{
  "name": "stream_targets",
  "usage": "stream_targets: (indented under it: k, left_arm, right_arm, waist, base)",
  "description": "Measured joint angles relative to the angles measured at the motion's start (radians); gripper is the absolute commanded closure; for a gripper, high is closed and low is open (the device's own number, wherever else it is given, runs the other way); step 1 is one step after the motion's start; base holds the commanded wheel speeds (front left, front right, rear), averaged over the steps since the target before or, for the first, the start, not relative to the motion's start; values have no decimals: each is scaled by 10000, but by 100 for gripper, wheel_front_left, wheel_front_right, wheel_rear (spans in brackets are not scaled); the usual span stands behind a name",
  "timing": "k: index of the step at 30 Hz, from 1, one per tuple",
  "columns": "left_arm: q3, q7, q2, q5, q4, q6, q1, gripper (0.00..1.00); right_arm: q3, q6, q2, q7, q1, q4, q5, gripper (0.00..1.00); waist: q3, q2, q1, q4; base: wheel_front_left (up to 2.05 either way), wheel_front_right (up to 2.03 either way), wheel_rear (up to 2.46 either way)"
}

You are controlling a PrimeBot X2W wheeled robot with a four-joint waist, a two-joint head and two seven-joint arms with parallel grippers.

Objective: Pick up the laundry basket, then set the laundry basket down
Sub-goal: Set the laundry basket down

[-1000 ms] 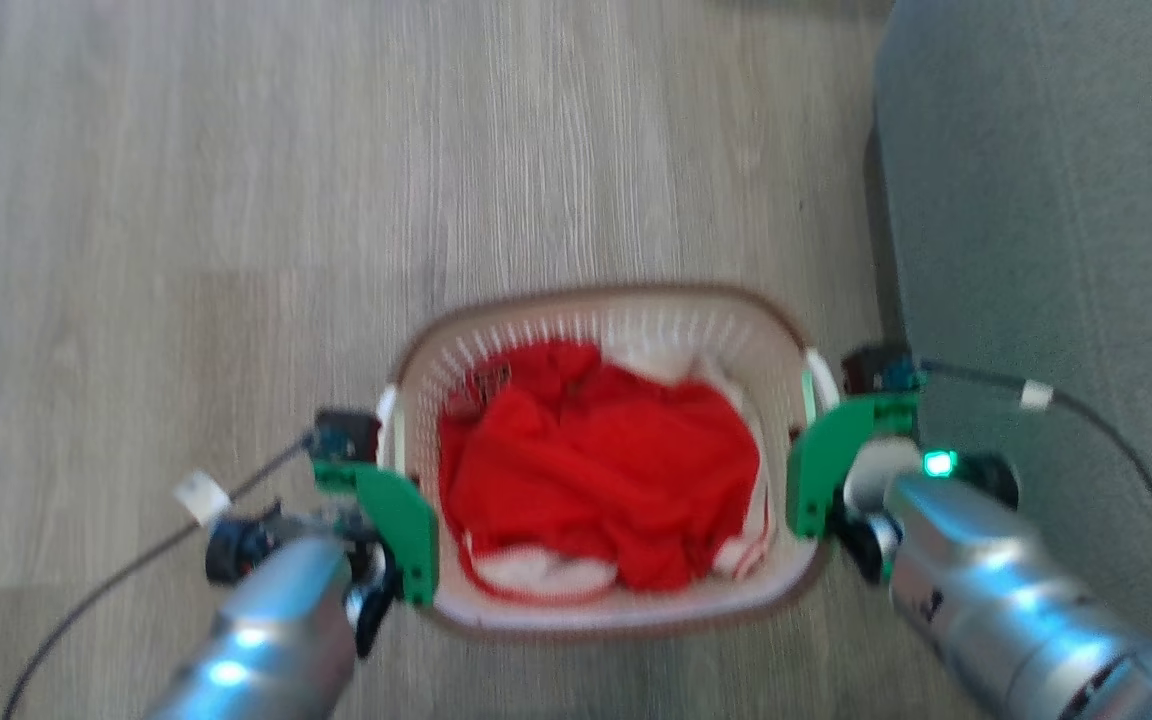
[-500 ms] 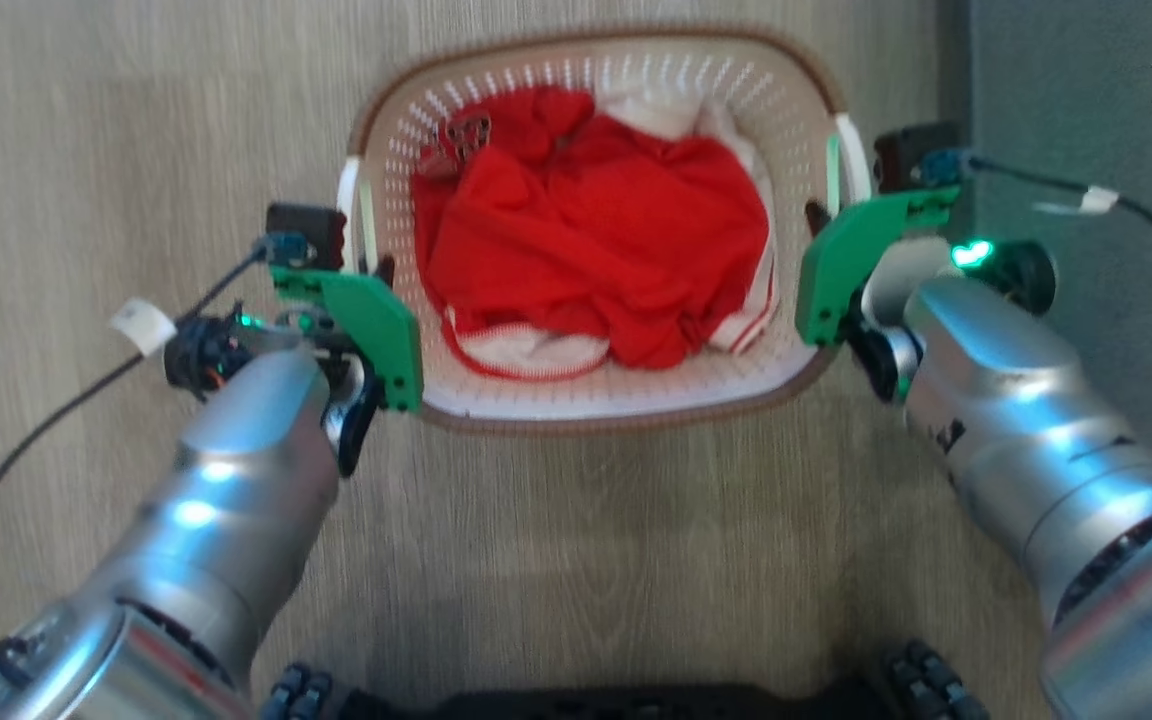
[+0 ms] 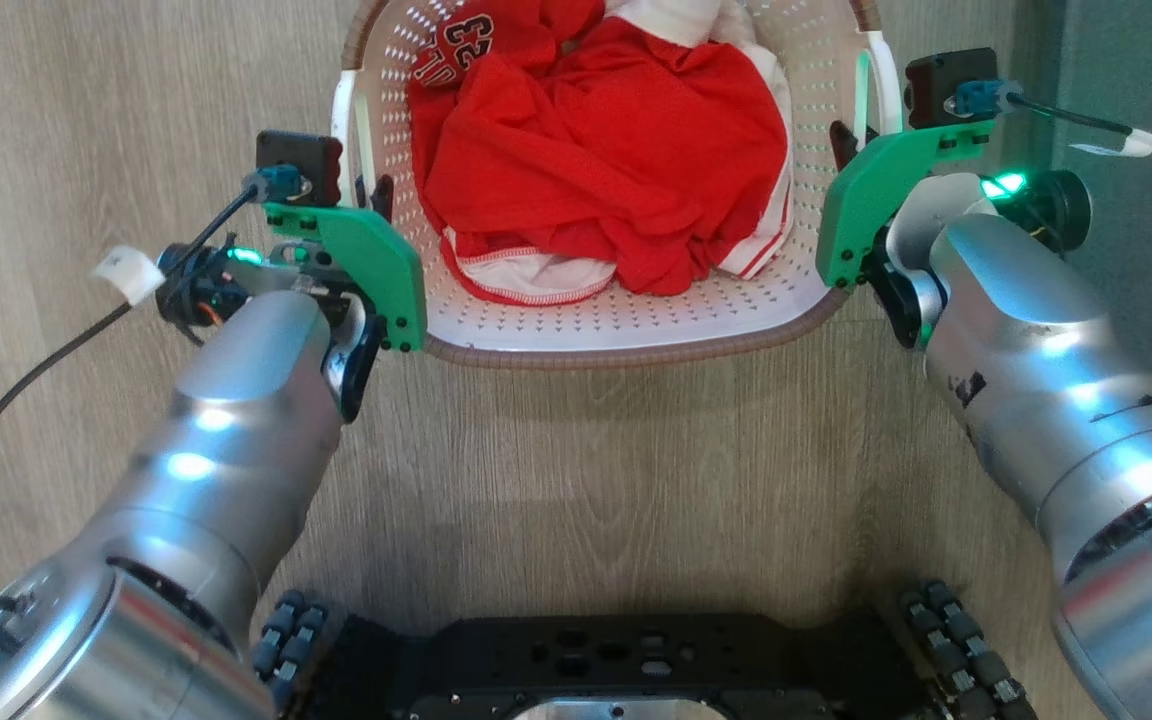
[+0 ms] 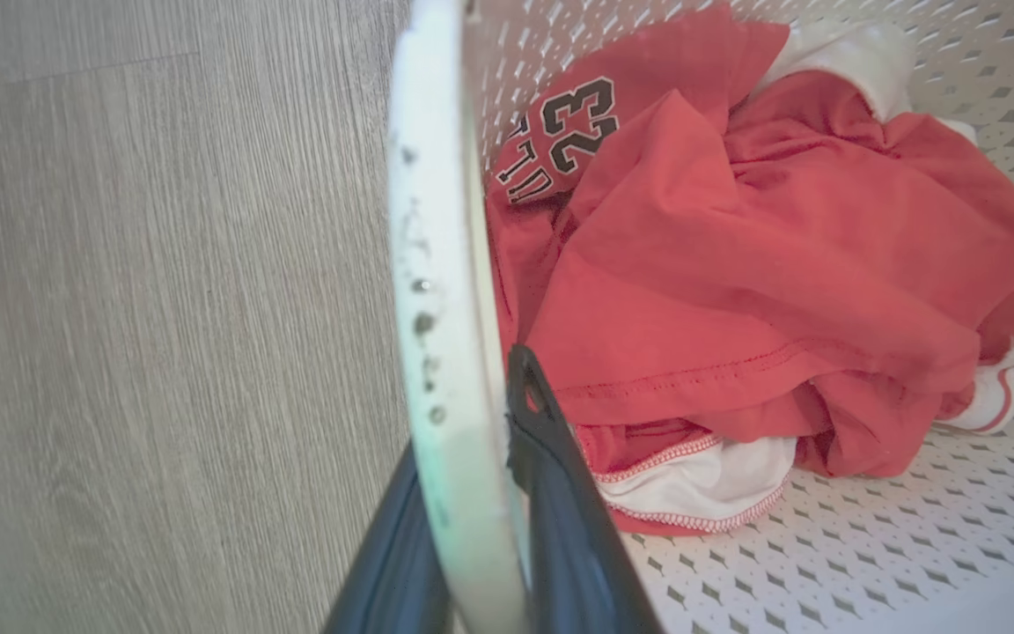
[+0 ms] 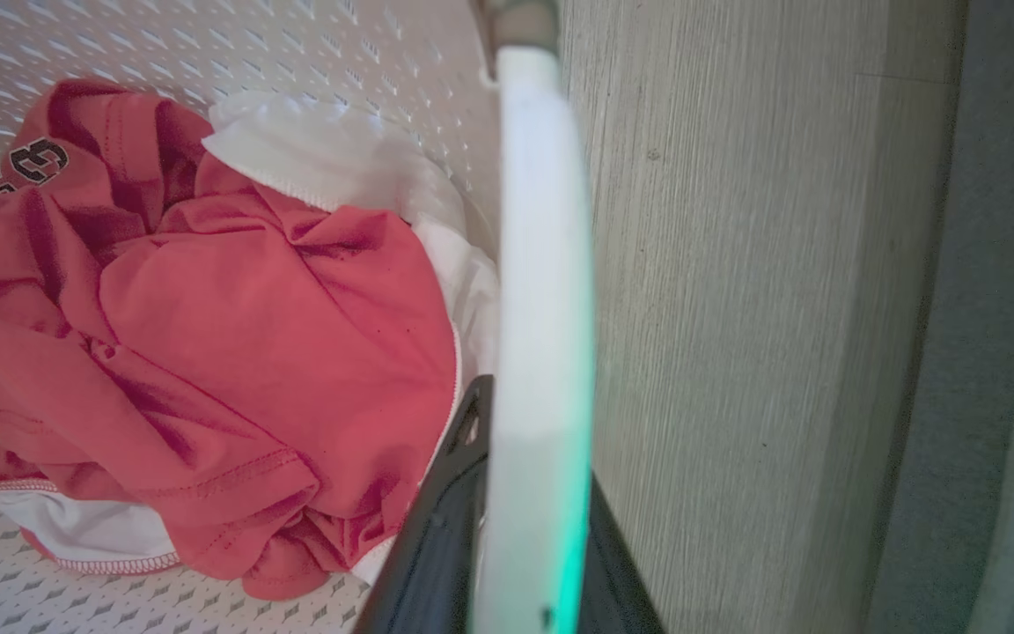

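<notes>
The laundry basket (image 3: 626, 322) is cream-white and perforated, with a brown rim, and holds red clothing (image 3: 596, 150) printed with the number 23. It sits between my two arms at the top of the head view. My left gripper (image 3: 376, 195) is shut on the basket's white left handle (image 4: 437, 264), one dark finger on each side of the bar (image 4: 472, 423). At the other side my right gripper (image 3: 844, 140) is shut on the white right handle (image 5: 542, 264), likewise astride it (image 5: 533, 458). A shadow lies on the floor under the basket's near edge.
Pale wood-look floor (image 3: 576, 480) surrounds the basket. A grey upholstered surface (image 3: 1136, 60) rises close to the right of the basket and my right arm. My black wheeled base (image 3: 636, 660) is at the bottom. Cables trail from both wrists.
The head view has tilted down: the basket sits higher in the picture and looks larger, and my base has come into view. Both grippers keep their hold on the handles.
</notes>
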Motion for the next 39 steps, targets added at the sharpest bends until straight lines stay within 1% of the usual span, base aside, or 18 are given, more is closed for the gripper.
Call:
stream_targets:
  k: [17,30,31,32,33,35,36,37,38,39]
  left_arm:
    - [-165,-132,-84,-2,-6,4,-182,100]
    - [-245,-130,-92,-13,-8,88,-185,100]
    - [-249,-130,-92,-13,-8,90,-185,100]
    - [-253,-130,-92,-15,-8,92,-185,100]
    - [-257,-130,-92,-33,-8,96,-188,83]
    - [-303,-130,-81,-86,15,115,-198,64]
    - [-303,-130,-67,-90,38,190,-198,49]
    - [-301,-130,-38,-115,48,182,-193,19]
    - [-299,-130,-35,-115,54,205,-198,4]
    - [-299,-130,-25,-115,63,226,-197,0]
  right_arm:
    - [-1768,0,33,4,0,-17,-1827,100]
    - [-1877,2,42,2,17,-17,-1931,100]
    - [-1864,2,42,2,18,-15,-1929,93]
    - [-1850,2,42,2,21,-15,-1919,82]
    - [-1824,2,42,2,23,-12,-1912,75]
    - [-1804,0,21,-8,23,0,-1898,50]
    - [-1802,0,-2,-19,21,-2,-1856,7]
    - [-1802,0,-35,-38,21,4,-1827,0]
    - [-1795,0,-56,-75,20,0,-1827,0]
    - [-1787,0,-75,-96,20,2,-1825,0]
  waist:
    - [360,0,-2,10]
    - [364,0,-2,11]
    - [366,0,-2,2]
    - [368,0,-2,-8]
    - [371,0,-2,-17]
    - [370,0,-2,-30]
    - [366,0,-2,-36]
    - [360,0,-3,-43]
    - [351,0,-3,-51]
    - [342,0,-2,-58]
  base:
    - [0,0,0]
    - [0,0,0]
    - [0,0,0]
    - [0,0,0]
    - [0,0,0]
    - [0,0,0]
    - [0,0,0]
    - [0,0,0]
    - [0,0,0]
    - [0,0,0]
